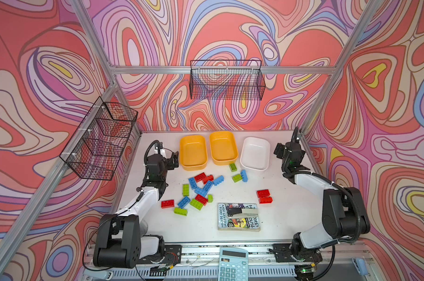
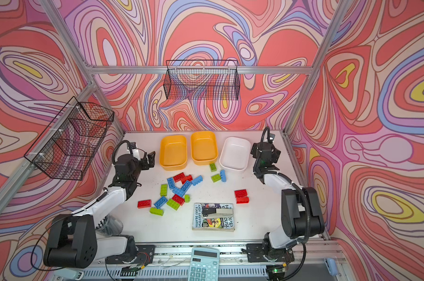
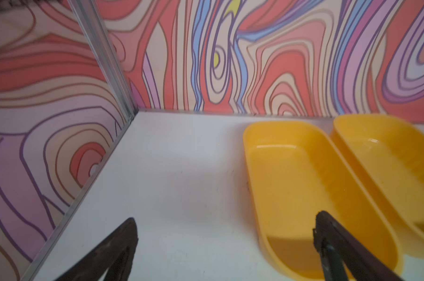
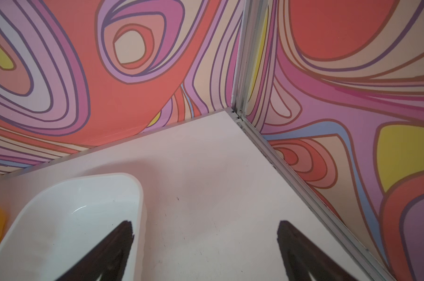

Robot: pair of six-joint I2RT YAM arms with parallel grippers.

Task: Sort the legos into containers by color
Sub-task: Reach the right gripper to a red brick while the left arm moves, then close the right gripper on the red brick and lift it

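Red, blue and green legos [image 1: 200, 176] lie jumbled mid-way across the surface [image 1: 291, 219], with all three containers [image 1: 193, 167] empty along the far edge. Left and right jaws gape wide, holding nothing. The legos touch and overlap, so I reckon a pinch could drag along a wrong-coloured neighbour.

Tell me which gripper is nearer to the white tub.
Right. The right gripper hovers close beside the white tub. The left gripper is beside the left yellow tub, with that and the middle yellow tub between it and the white one.
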